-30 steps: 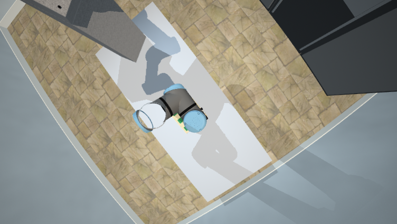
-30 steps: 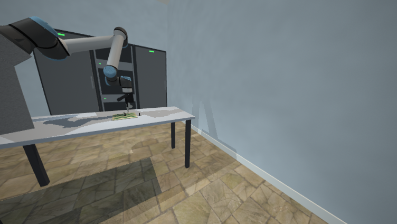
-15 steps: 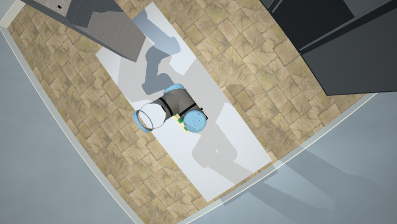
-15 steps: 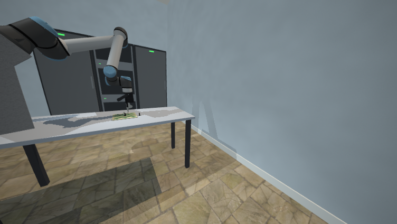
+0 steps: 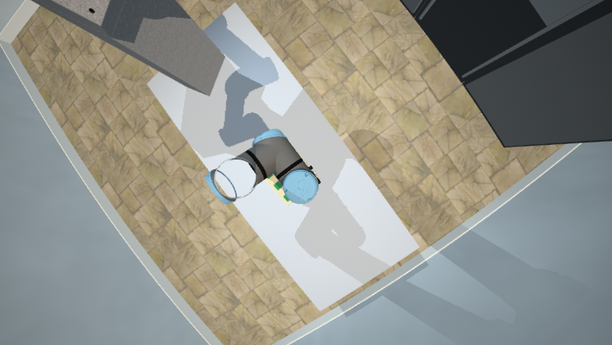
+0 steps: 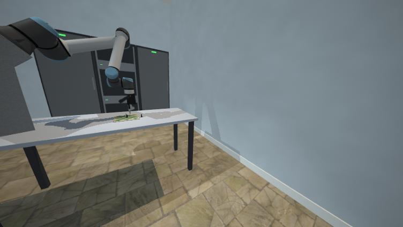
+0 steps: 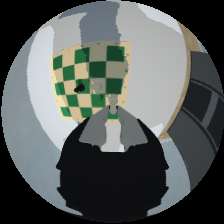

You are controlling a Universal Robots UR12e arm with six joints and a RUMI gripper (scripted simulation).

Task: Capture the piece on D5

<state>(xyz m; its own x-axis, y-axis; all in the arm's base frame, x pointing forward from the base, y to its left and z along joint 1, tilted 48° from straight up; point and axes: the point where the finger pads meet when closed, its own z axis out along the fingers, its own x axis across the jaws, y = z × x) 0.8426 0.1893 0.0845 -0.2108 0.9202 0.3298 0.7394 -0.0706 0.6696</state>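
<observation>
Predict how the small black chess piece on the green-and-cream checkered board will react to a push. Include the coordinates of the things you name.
The black piece point(image 6: 126, 115) point(image 7: 80, 88) may tip if pushed high, being upright and narrow. It's probably light, being small against the board point(image 5: 278, 185) point(image 6: 134, 118) point(image 7: 113, 86).

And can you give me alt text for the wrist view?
The gripper holds a pale piece over a green and cream checkered board; a black piece is on the board, which lies on a partly shadowed table.
</observation>
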